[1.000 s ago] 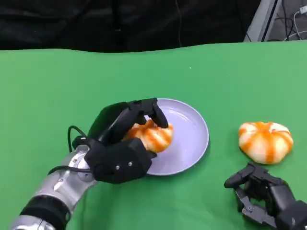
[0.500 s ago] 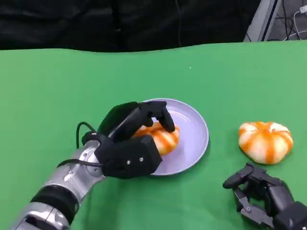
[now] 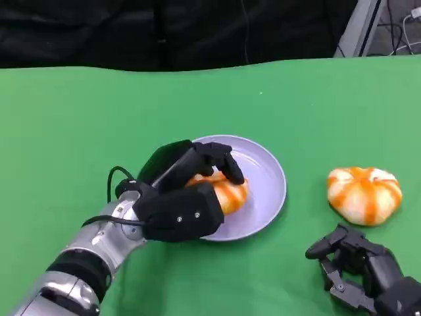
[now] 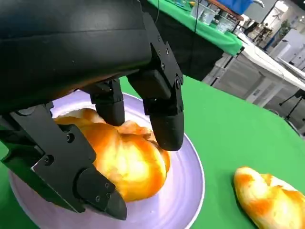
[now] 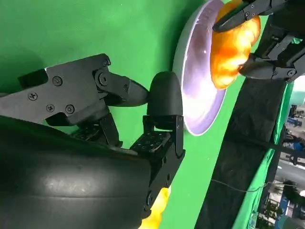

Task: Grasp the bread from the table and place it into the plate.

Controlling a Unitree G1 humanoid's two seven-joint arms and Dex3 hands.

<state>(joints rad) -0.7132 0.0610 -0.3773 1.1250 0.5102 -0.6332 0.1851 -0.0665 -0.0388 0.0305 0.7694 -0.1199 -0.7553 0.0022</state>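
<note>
Right of plate [image 3: 266, 191]: second bread [image 3: 364, 193], nothing between.

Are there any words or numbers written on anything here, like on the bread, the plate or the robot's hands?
None: no words, numbers or signs can be read anywhere.
The round orange-and-white striped bread, the round lavender plate under it and the second striped bread on the green table cloth are all plain.
The black left hand and black right hand show screws, no lettering.
</note>
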